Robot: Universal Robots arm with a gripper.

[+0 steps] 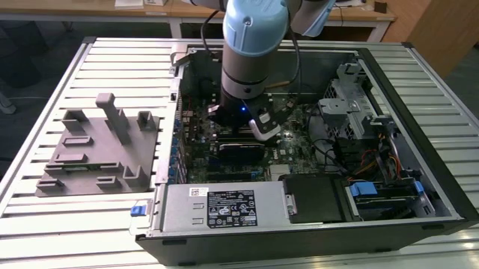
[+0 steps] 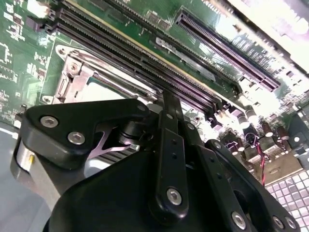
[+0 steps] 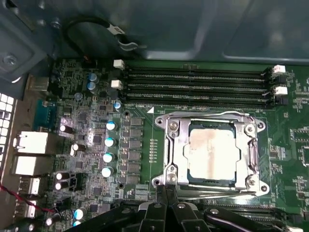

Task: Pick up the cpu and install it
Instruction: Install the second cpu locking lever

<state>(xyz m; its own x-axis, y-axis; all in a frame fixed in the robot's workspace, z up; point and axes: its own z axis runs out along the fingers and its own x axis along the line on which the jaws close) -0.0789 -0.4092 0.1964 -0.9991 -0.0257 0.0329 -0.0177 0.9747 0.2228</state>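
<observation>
In the first wrist view I see the cpu [image 3: 211, 153] seated in its socket frame [image 3: 211, 153]; my gripper [image 3: 166, 205] sits at its seven o'clock; its finger opening I cannot tell.

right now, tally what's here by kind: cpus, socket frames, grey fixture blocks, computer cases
cpu: 1
socket frame: 1
grey fixture block: 1
computer case: 1
total: 4
</observation>
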